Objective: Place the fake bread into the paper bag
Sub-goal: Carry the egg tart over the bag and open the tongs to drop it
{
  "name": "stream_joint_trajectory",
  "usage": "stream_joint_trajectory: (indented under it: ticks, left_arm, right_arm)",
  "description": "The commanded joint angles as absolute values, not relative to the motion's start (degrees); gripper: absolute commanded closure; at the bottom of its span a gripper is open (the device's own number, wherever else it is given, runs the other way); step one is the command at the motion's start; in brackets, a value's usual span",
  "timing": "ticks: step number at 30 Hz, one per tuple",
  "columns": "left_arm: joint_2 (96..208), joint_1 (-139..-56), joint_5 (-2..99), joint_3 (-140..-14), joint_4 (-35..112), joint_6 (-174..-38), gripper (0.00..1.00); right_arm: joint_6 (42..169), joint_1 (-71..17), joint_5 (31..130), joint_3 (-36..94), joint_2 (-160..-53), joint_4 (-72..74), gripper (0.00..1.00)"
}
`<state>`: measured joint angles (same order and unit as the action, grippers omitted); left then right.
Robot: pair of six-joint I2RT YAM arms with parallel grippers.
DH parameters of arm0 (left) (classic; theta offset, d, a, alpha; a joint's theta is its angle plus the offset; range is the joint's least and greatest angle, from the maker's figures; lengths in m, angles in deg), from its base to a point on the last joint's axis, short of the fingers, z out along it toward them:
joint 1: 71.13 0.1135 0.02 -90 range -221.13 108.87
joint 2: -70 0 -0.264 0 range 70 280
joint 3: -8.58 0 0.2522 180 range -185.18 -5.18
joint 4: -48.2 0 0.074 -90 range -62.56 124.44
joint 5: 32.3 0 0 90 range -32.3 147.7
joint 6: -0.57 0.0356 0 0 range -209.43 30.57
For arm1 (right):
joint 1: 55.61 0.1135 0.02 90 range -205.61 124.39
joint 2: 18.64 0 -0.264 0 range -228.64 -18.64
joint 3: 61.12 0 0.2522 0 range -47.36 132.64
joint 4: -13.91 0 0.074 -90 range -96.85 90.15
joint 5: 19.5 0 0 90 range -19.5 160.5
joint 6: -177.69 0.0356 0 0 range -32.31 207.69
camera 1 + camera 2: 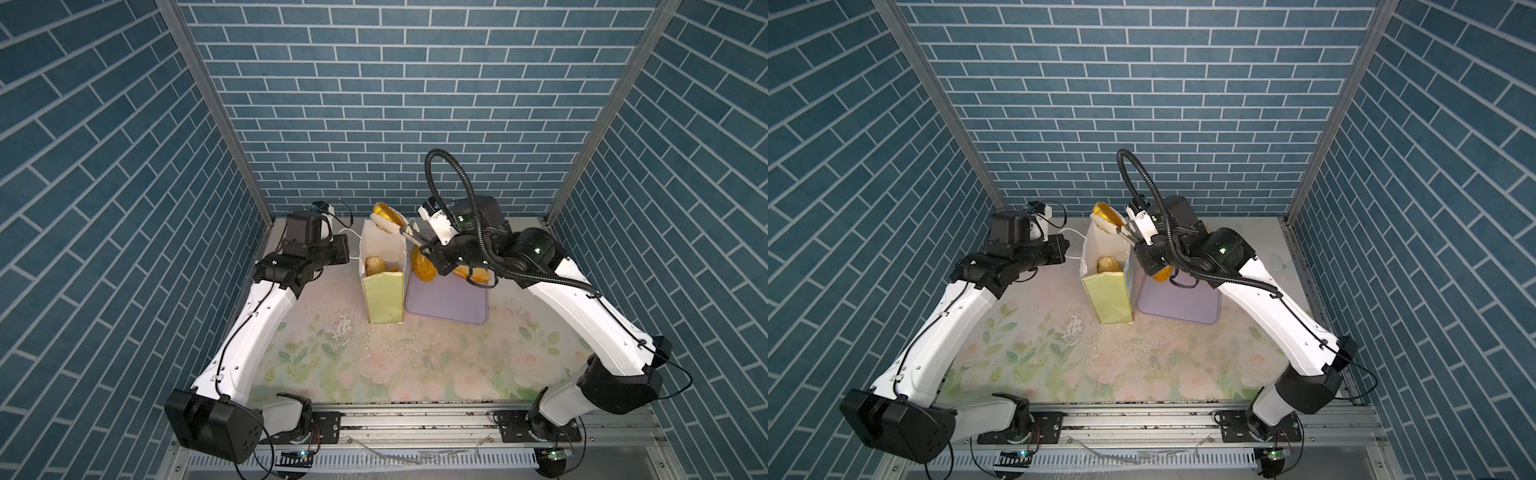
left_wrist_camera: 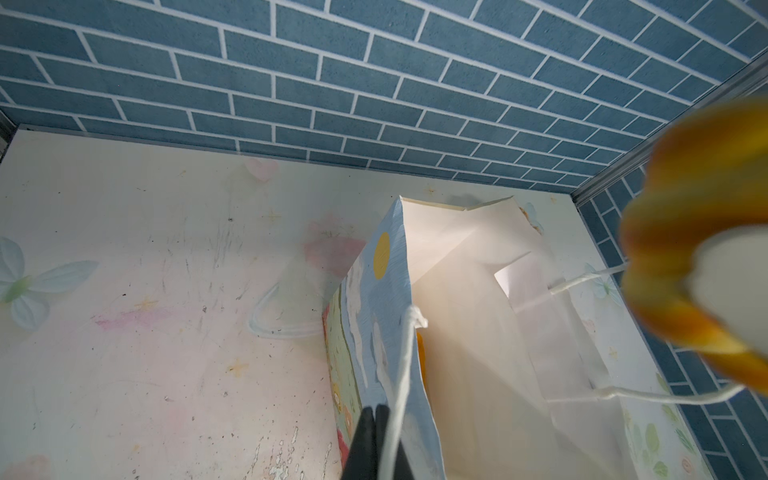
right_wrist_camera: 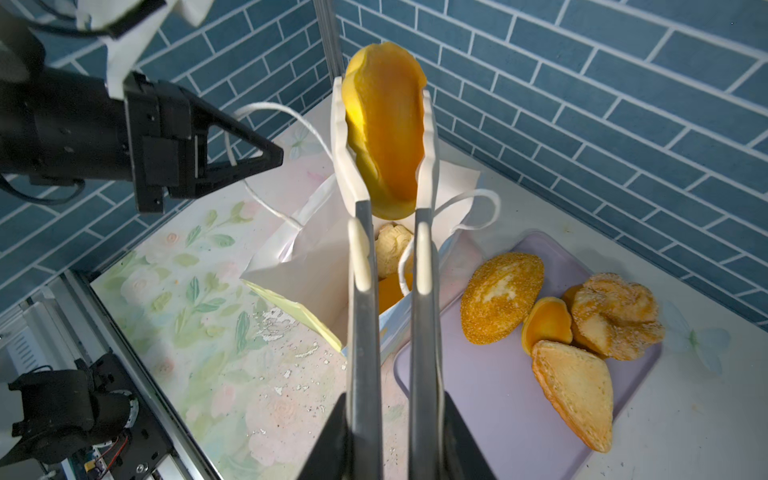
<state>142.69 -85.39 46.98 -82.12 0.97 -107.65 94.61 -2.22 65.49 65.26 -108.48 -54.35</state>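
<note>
The paper bag (image 1: pixel 382 299) (image 1: pixel 1106 301) stands open mid-table, white inside (image 2: pixel 457 332) (image 3: pixel 307 266). My left gripper (image 2: pixel 376 411) (image 1: pixel 347 249) (image 3: pixel 276 158) is shut on its near white cord handle (image 2: pixel 405 353), which bows loosely. My right gripper (image 3: pixel 392 436) (image 1: pixel 432 249) is shut on metal tongs (image 3: pixel 363 332). The tongs' white tips pinch a smooth golden-orange piece of fake bread (image 3: pixel 384 129) (image 1: pixel 384 212) (image 1: pixel 1104 212) above the bag's far rim. A pale bun (image 3: pixel 390 249) (image 1: pixel 374 264) lies inside the bag.
A lavender tray (image 3: pixel 478 395) (image 1: pixel 449 301) lies just right of the bag. It holds a seeded oval loaf (image 3: pixel 500 297), a sugared twisted bun (image 3: pixel 615 316), a triangular turnover (image 3: pixel 575 390) and a small orange piece (image 3: pixel 546 324). Brick walls close the back and sides.
</note>
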Motion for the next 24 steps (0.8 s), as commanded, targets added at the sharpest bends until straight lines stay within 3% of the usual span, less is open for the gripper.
stream_joint_trajectory:
  ticks: [1,6,14,24]
  left_arm:
    - [141.8,-85.6,46.9,-81.2,1.4,-107.7,0.94]
    - [141.8,-85.6,46.9,-81.0,1.6,-107.7,0.94]
    - [141.4,-85.6,46.9,-80.6,1.5,-107.7,0.94]
    - [141.4,-85.6,46.8,-80.4,1.8,-107.9,0.94]
  right_arm:
    - [92.1,-0.7,63.9,65.0,-108.7,-52.8,0.80]
    - [92.6,0.0,61.4,63.7,-110.0,-54.9,0.77]
    - [93.4,0.3,60.0,62.5,-110.0,-56.0,0.58]
    - [93.3,0.6,59.2,62.7,-107.7,-55.0,0.50]
